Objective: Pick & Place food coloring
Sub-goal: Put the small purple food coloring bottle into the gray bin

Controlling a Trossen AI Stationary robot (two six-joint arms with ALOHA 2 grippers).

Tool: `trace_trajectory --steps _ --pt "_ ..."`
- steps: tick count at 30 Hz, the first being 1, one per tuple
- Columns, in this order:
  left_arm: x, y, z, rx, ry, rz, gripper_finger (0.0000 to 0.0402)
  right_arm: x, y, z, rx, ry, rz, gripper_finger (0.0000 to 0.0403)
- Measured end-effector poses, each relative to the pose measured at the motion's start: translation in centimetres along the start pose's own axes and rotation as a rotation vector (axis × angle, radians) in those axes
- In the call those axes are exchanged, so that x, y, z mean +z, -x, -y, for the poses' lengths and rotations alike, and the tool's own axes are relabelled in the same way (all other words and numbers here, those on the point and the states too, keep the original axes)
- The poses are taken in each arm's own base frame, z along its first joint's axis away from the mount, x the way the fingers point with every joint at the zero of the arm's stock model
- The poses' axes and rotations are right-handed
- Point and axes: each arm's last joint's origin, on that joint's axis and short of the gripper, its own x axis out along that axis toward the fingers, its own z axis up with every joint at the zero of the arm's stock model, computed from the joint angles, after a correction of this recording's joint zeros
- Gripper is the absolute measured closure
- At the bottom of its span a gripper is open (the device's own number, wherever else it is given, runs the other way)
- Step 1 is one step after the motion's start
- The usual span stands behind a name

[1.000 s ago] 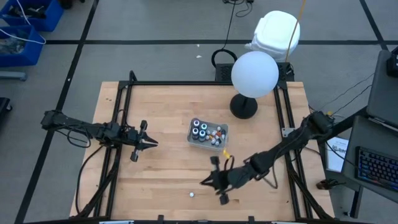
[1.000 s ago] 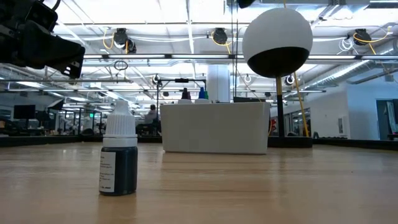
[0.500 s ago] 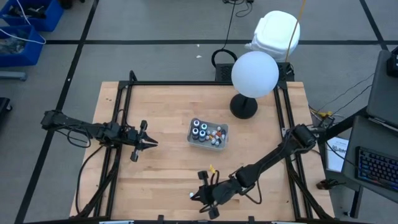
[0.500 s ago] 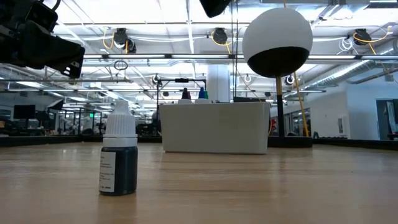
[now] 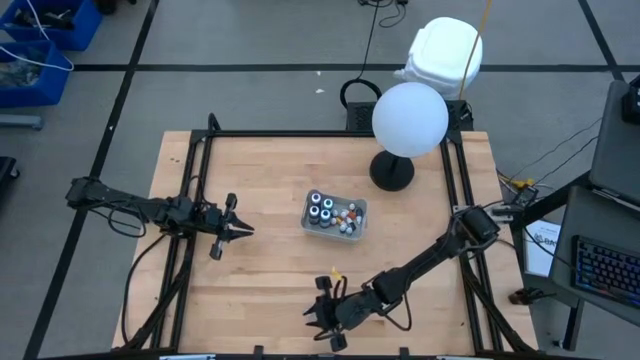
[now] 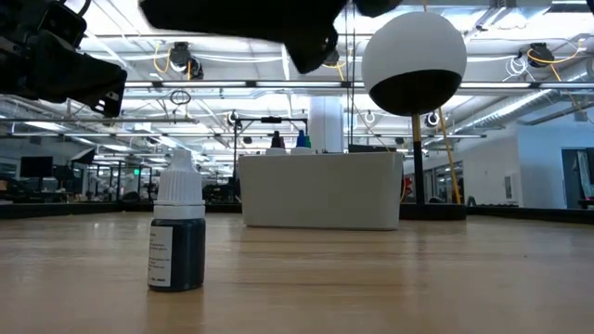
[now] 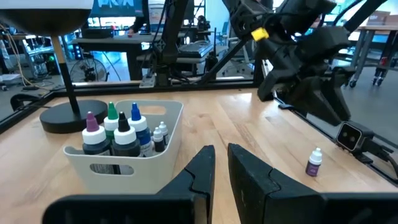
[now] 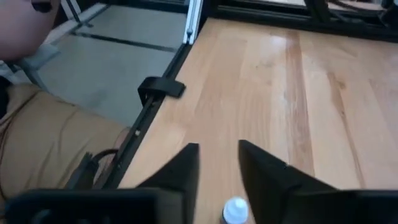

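Four views cover the moment. High view: right gripper [image 5: 320, 320] sits at 6 o'clock on the table [image 5: 270, 270], directly over the spot where the lone bottle stands, so the bottle itself is hidden here. White bin [image 5: 335, 216] lies at table centre, holding upright bottles with coloured tops. Left gripper [image 5: 240, 231] waits at 9 o'clock of the bin, well apart from it, pointing toward 3 o'clock. Lamp [image 5: 408, 120] stands at 1 o'clock of the bin.

Low view: lone bottle [image 6: 177, 225] stands upright on the wood, long axis vertical, white cap and nozzle pointing to 12 o'clock, dark liquid below, label facing 9 o'clock. A dark blurred arm part crosses overhead, clear of the cap. This view clearly shows the bottle's full height.

Left wrist view: left fingers [image 7: 255, 174] stand narrowly parted, holding nothing. The bin shows purple, green and blue tips. The lone bottle [image 7: 314, 163] stands upright beside the right arm.

Right wrist view: right fingers [image 8: 261, 168] stand parted to a moderate gap, empty; the bottle's white cap [image 8: 235, 210] shows just beyond them, in line with the gap, not gripped
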Motion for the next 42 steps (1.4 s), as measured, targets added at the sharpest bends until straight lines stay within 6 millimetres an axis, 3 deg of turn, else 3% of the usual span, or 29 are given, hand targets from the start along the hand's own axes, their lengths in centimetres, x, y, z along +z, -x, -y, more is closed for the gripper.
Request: trace_trajectory --steps 6,11,22,33,42 --pt "0.0 0.0 0.0 0.000 -0.001 0.000 0.0350 -1.2 -1.2 0.4 -0.015 0.021 -0.001 0.0217" --pt "0.0 0.0 0.0 0.000 -0.001 -0.001 0.0350 -1.6 -1.8 1.0 -0.028 0.022 -0.006 0.0186" --pt "-0.1 0.0 0.0 0.000 -0.001 -0.008 0.0350 -2.3 -1.8 1.1 -0.073 0.027 -0.061 0.0199" --pt "-0.1 0.0 0.0 0.000 -0.001 -0.010 0.0350 -4.5 -3.2 1.2 -0.092 0.009 -0.103 0.0202" --pt "-0.2 0.0 0.0 0.000 -0.002 -0.025 0.0350 -4.4 -3.2 1.1 -0.072 0.002 -0.105 0.0226"
